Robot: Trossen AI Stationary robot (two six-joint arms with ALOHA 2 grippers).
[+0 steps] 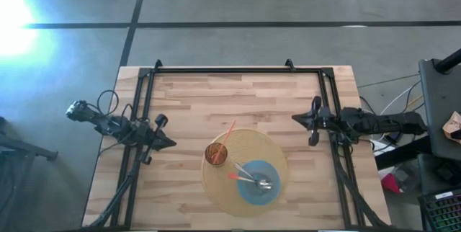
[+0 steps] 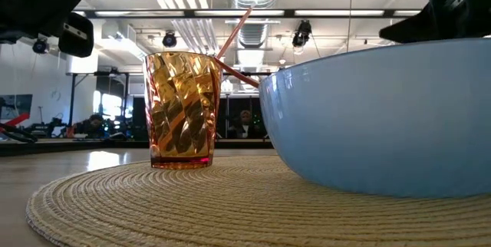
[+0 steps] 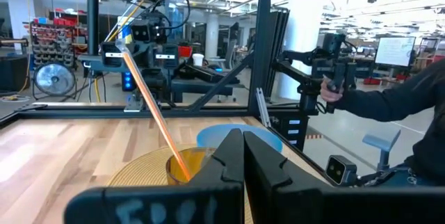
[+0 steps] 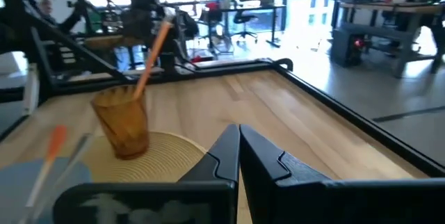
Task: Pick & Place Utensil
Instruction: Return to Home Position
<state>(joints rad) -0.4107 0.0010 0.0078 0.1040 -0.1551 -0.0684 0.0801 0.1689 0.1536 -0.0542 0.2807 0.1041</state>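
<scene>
An amber ribbed glass [image 1: 216,153] [image 2: 182,110] stands on a round woven placemat [image 1: 248,145]. A long thin orange utensil [image 1: 227,134] [image 3: 149,102] leans in the glass, its upper end resting over the rim. Beside the glass on the mat sits a light blue bowl [image 1: 253,192] [image 2: 383,116]. An orange-handled utensil [image 1: 235,176] [image 4: 50,152] and a metal one [image 1: 263,184] lie in it. My left gripper [image 1: 171,144] [image 3: 243,156] hovers shut to the left of the glass. My right gripper [image 1: 294,118] [image 4: 238,142] hovers shut to the right of the mat, toward the far side.
A black metal frame [image 1: 223,70] runs along the far edge and down both sides of the wooden table [image 1: 216,99]. Bare wood lies between the mat and the far rail. A person's arm in a dark sleeve [image 3: 396,102] shows beyond the table.
</scene>
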